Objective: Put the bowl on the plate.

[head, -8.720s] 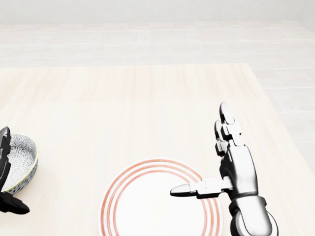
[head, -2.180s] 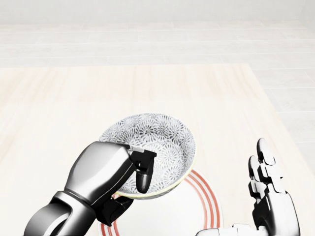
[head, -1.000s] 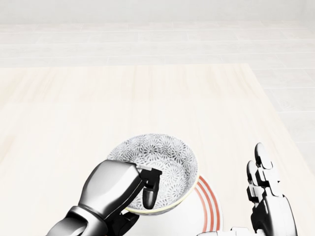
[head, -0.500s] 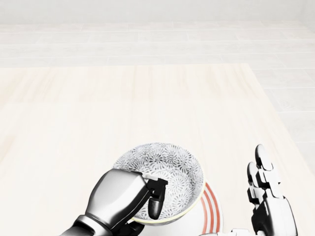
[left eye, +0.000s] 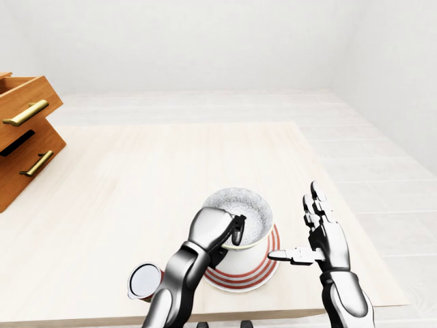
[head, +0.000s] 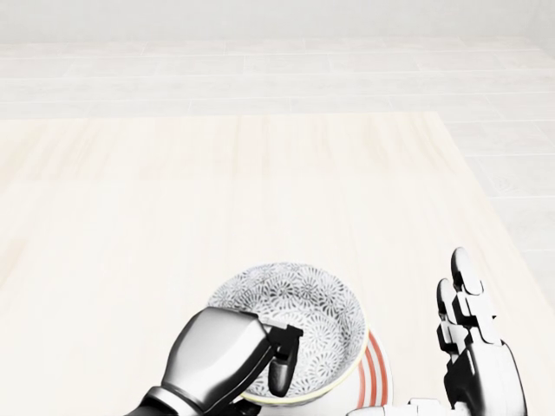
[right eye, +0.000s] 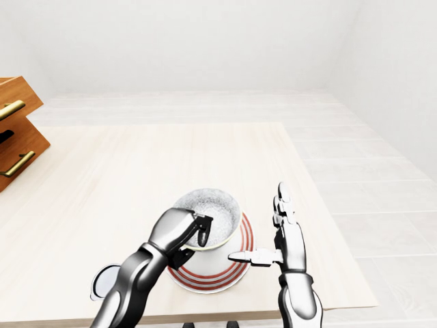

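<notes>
Now the left robot hand pinches the bowl by its rim, at the bottom of the head view. One dark finger hooks inside. The bowl is low over the plate with red rings, but I cannot tell if they touch. The right robot hand is spread wide beside the plate, fingers up, holding nothing. The plate lies on the pale bench.

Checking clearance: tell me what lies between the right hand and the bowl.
Left-eye view: only the plate rim and bare table separate right hand from bowl.
</notes>
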Robot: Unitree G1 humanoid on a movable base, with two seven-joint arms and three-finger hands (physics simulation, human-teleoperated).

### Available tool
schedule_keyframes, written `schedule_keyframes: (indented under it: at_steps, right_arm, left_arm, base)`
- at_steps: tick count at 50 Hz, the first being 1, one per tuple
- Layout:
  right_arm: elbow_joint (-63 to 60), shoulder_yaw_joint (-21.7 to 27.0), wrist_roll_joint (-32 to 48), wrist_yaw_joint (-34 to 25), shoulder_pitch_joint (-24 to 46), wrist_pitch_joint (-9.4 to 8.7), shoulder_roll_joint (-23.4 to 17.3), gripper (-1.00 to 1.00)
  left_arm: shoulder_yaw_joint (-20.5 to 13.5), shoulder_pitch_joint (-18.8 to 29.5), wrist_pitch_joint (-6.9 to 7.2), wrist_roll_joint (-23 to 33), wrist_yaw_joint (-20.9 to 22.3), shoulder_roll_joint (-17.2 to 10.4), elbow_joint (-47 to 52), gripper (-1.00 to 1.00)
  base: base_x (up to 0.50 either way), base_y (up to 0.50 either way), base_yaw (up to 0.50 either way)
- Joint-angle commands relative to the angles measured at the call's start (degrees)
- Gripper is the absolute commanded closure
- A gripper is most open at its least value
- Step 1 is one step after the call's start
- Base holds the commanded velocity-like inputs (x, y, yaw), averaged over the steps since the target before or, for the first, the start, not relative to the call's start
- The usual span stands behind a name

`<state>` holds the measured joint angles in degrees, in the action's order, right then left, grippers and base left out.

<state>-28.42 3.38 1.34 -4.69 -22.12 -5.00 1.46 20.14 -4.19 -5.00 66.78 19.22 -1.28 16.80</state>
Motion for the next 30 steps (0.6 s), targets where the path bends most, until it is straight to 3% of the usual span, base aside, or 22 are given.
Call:
schedule_keyframes:
  at_steps: [1, 30]
  right_arm:
    - [0.32, 0.02, 0.02, -0.11, 0.01, 0.00, 0.08, -1.00]
    - [0.52, -0.36, -0.03, -0.08, -1.27, 0.00, 0.16, -1.00]
  left_arm:
    - [0.17, 0.23, 0.00, 0.12, -2.24, 0.19, -0.84, 1.00]
    - [1.07, -1.81, 0.00, 0.42, -3.41, -0.46, -1.53, 1.00]
  base:
    - [0.00, 0.00, 0.00]
    - [0.00, 0.00, 0.00]
